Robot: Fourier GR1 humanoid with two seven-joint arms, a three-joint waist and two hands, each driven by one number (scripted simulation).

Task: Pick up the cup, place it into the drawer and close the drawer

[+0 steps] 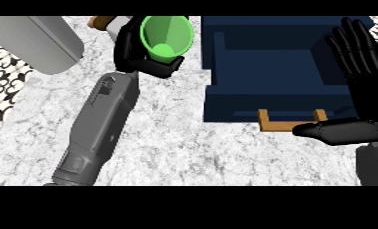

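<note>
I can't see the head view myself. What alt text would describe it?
The robot's left hand holds a green cup above a marble counter, left of an open dark blue drawer. Its right hand rests open at the drawer's right side.

Looks like a kitchen, going by the white-and-grey marbled counter (177, 143) filling most of the head view. Dark blue drawer (273, 68) with a wooden handle (291, 123) pulled open at the right, very much cabinet-style, plus a bright green cup (167, 38) of the ordinary drinking sort up near the top. Also a grey rounded thing (40, 43) at the upper left, maybe a sink or an appliance but hard to tell, and a strip of black-and-white patterned surface (11, 80) along the left edge, possibly floor or a mat.
</note>
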